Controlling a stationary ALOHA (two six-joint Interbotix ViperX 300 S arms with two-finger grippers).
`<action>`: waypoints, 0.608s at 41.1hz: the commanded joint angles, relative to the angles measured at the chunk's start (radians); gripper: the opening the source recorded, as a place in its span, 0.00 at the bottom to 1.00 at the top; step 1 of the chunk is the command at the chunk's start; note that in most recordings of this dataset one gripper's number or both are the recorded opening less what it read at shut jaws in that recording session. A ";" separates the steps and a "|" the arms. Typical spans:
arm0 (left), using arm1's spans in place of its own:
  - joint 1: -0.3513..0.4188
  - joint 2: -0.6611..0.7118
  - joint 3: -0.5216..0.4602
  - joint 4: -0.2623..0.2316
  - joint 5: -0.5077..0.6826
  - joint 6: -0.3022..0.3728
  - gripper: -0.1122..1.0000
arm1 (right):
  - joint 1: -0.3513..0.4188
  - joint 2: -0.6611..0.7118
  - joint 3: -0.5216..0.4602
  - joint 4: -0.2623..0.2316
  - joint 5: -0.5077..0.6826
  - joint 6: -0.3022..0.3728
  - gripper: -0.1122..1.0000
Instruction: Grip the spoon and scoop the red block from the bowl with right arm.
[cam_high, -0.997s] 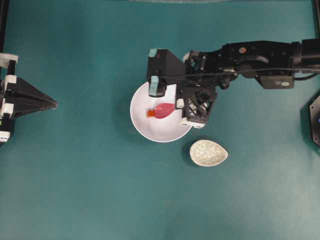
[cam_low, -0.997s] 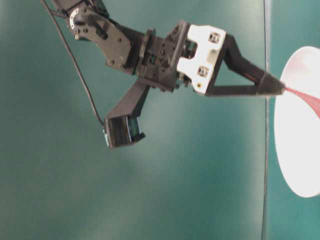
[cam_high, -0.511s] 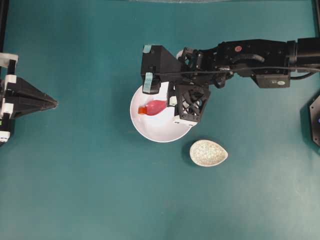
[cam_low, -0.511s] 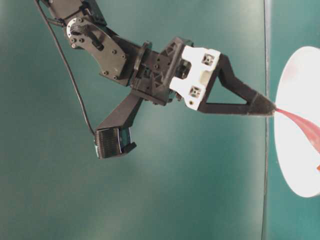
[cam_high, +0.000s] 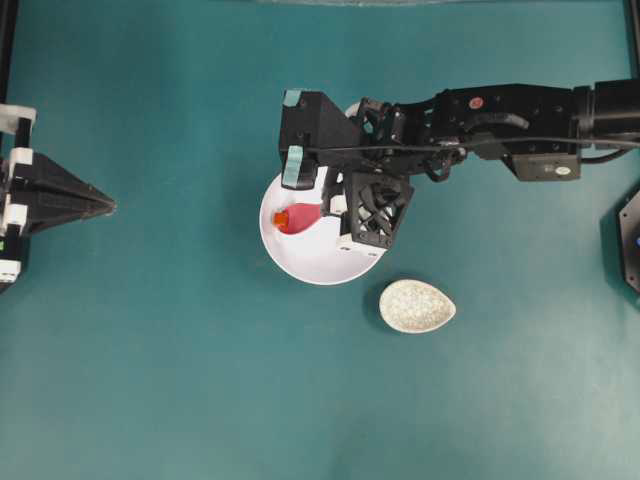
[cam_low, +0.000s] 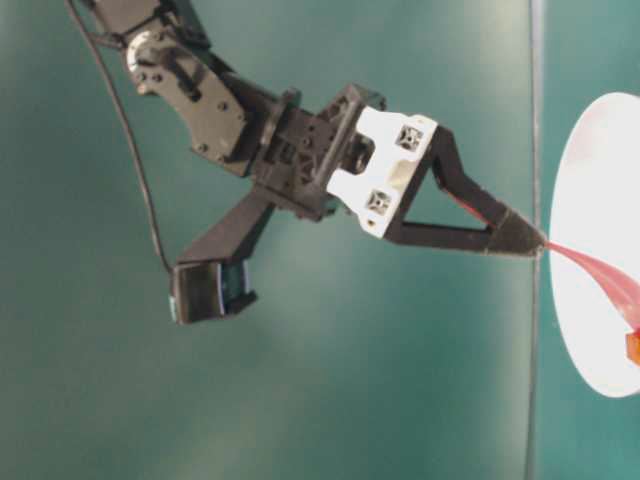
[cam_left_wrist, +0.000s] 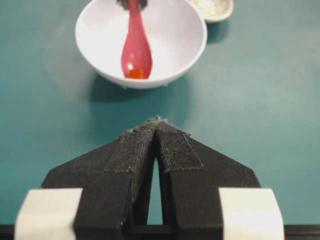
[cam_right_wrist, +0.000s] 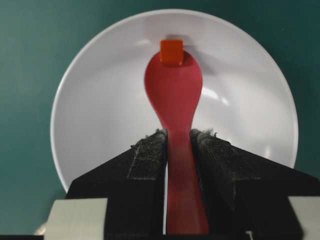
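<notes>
Teal table (cam_high: 150, 380): overhead and left wrist show speckled dish (cam_high: 417, 306) beside bowl (cam_high: 300, 260).

Place: robot lab bench
Evidence: plain teal mat (cam_high: 180, 380) around the bowl (cam_high: 300, 262); two black arms beside it

The overhead view looks straight down from high up on the whole table (cam_high: 150, 380), the bowl (cam_high: 300, 255) just above centre. The table-level view sits close, catching that bowl (cam_low: 590, 200) at 3 o'clock. The left wrist camera looks slantwise down at it (cam_left_wrist: 170, 60) at 12 o'clock; the right wrist camera stares down into it (cam_right_wrist: 100, 125).
</notes>
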 joint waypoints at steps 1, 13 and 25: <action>0.008 0.009 -0.015 0.003 -0.008 0.002 0.10 | 0.003 -0.014 -0.021 0.011 -0.009 0.003 0.32; 0.008 0.009 -0.015 0.003 -0.009 0.000 0.10 | 0.002 -0.021 -0.015 0.011 -0.009 0.009 0.32; 0.008 0.009 -0.015 0.003 -0.009 0.000 0.10 | 0.003 -0.051 0.012 0.011 -0.023 0.012 0.32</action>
